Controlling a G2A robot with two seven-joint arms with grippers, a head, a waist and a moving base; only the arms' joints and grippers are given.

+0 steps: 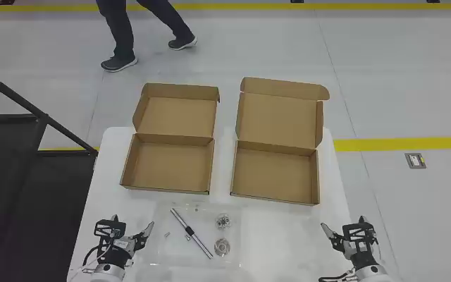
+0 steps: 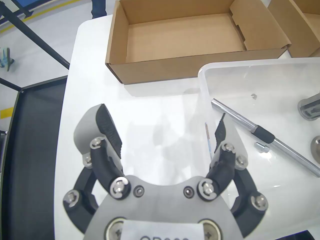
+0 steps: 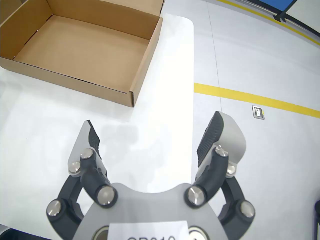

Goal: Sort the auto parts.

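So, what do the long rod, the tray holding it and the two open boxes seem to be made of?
Long rod: probably polished metal, given its bright mirror-like glints; its matte black sleeve may be rubber or plastic.
Tray: clear plastic, glossy; the white table shows through its walls.
Left box and right box: plain brown cardboard, matte, with folded flaps.

Pale grey floor (image 1: 394, 77), yellow line (image 1: 394, 144), white table (image 1: 282, 233).

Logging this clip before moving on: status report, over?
Left gripper open at edge of clear tray, right gripper open over the table. Rod and round parts in the tray, none in the cardboard boxes. Nothing blocking.
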